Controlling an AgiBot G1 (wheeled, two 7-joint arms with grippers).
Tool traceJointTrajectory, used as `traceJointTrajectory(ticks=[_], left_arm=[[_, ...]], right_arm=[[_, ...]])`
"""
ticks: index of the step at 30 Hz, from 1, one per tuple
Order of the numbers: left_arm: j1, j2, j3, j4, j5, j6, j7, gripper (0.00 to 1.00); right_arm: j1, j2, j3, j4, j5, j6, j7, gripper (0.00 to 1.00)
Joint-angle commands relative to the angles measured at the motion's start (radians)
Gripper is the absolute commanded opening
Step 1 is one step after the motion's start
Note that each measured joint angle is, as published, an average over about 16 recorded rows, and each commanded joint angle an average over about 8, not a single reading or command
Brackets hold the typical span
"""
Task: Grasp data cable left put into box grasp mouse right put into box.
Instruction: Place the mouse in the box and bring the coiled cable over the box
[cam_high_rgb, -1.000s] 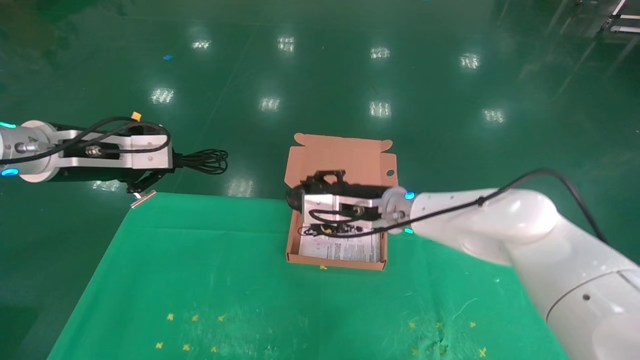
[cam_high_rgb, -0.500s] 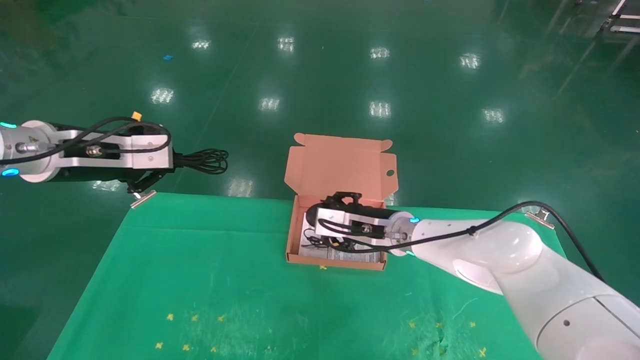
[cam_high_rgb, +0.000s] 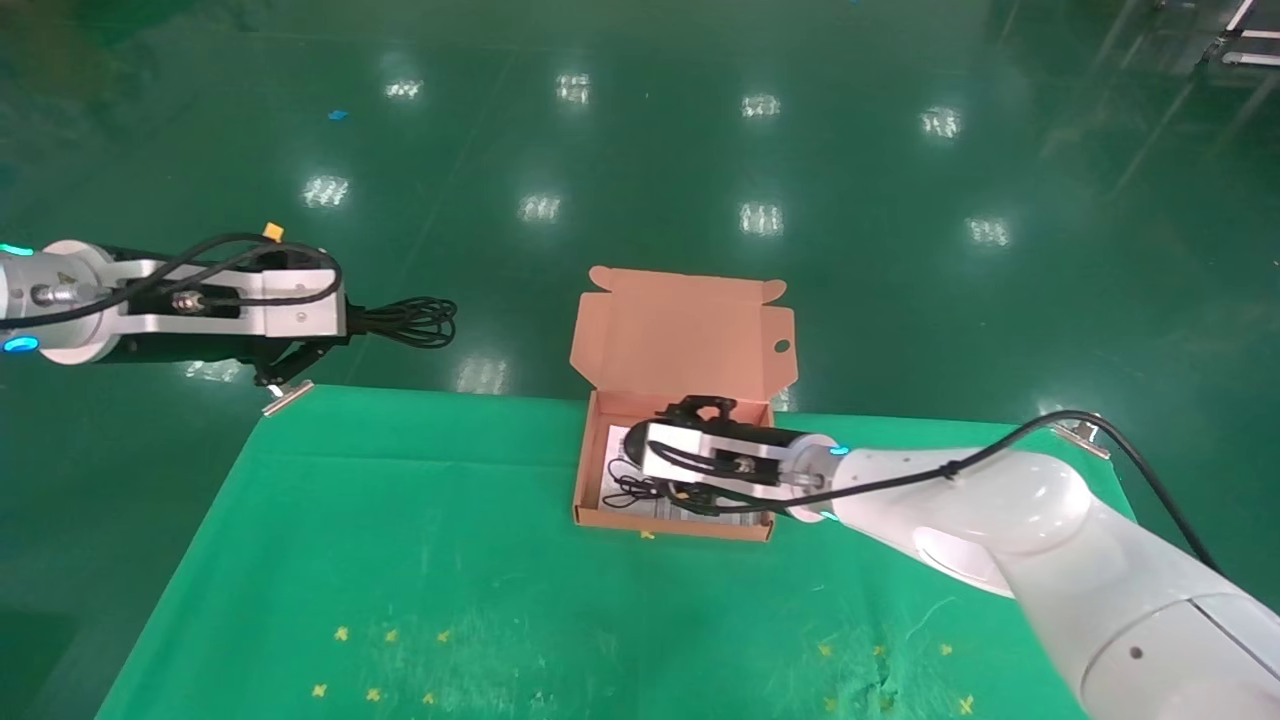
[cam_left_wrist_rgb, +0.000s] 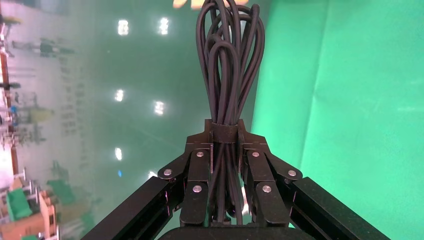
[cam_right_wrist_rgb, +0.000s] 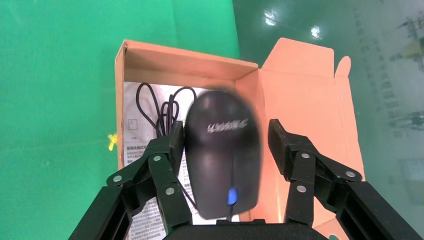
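Mouse (cam_right_wrist_rgb: 222, 152) btwn spread right gripper (cam_right_wrist_rgb: 225, 145) fingers

Black mouse (cam_right_wrist_rgb: 222, 155) with blue mark, salmon-orange box (cam_high_rgb: 680, 325), black data cable (cam_left_wrist_rgb: 230, 65), green cloth (cam_high_rgb: 400, 560).

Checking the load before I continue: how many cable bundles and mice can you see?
2: one data cable clamped in the left gripper beyond the table's far-left corner, and one mouse between the open right gripper's fingers over the box.

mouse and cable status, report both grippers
Right gripper open over the box, mouse blurred between its fingers, cord on the sheet. Left gripper shut on the data cable, off the table's far left corner. Nothing in the way.
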Motion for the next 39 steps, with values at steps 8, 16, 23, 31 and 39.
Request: traceJointTrajectory(ticks=[8,16,23,31,39], left_arm=[[0.022,0.043,0.018,-0.014,0.004,-0.014,0.017,0.0],[0.059,0.151,0.054,0.019,0.035,-0.086,0.057,0.0],[0.088,0.308,0.098,0.141,0.095,-0.205,0.104,0.0],[0.118,0.474,0.15,0.329,0.111,-0.348,0.155,0.0],[0.141,0.505,0.301,0.348,0.001,-0.472,0.125,0.0]], right_arm=[[-0.002,0.028,-0.002,0.038,0.011,0.014,0.012,1.0],[-0.001,0.148,0.028,0.133,0.031,0.025,-0.001,1.0],[-0.026,0.324,0.042,0.311,0.024,0.056,0.043,1.0],[-0.082,0.516,0.032,0.567,-0.012,0.132,0.158,1.0],[-0.109,0.606,-0.011,0.713,-0.083,0.203,0.287,1.0]])
